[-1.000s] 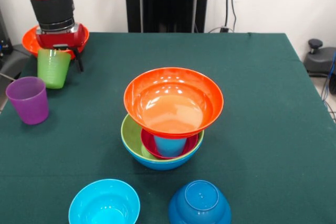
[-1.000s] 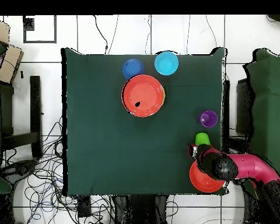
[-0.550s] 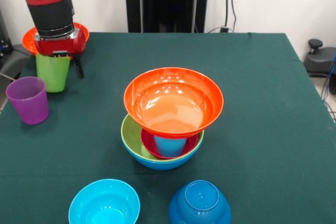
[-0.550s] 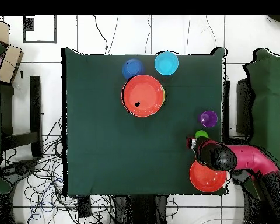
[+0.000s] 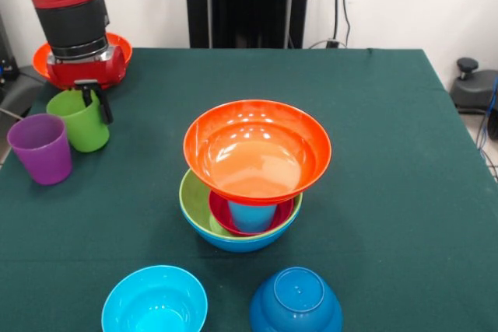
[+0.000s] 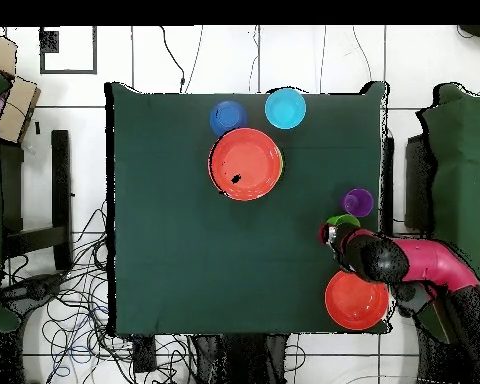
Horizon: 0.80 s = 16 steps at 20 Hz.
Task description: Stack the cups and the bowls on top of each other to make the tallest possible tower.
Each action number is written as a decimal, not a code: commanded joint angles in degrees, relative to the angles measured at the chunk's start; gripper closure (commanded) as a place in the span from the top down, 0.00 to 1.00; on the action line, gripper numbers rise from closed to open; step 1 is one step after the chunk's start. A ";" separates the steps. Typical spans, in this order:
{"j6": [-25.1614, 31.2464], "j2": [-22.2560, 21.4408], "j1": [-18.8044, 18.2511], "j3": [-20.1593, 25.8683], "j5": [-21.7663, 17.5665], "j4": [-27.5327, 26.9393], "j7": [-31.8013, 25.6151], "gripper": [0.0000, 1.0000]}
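One camera faces across the table [image 5: 373, 153]; another looks straight down.

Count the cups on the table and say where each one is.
3. The green cup is at the gripper, the purple cup beside it, the blue cup inside the tower. More may be hidden.

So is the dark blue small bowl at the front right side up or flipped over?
Flipped over. In the front view the dark blue small bowl shows its round base on top and widens downward, unlike the cyan bowl beside it, whose opening faces up.

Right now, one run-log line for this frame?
tool: at green cup rim, grip unclear | cup: upright on table beside purple cup | tower: untouched
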 commanded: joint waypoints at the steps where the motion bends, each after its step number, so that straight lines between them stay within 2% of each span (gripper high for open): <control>1: 9.67 2.09 4.56 0.60 2.01 -4.56 -16.54 0.00; 8: 10.65 1.54 5.40 0.49 2.16 -4.63 -16.24 0.00; 11: 11.16 -2.26 7.00 -0.05 2.13 -2.22 -12.93 0.00; 16: 11.55 -5.92 8.87 -1.12 3.30 0.43 -8.21 0.00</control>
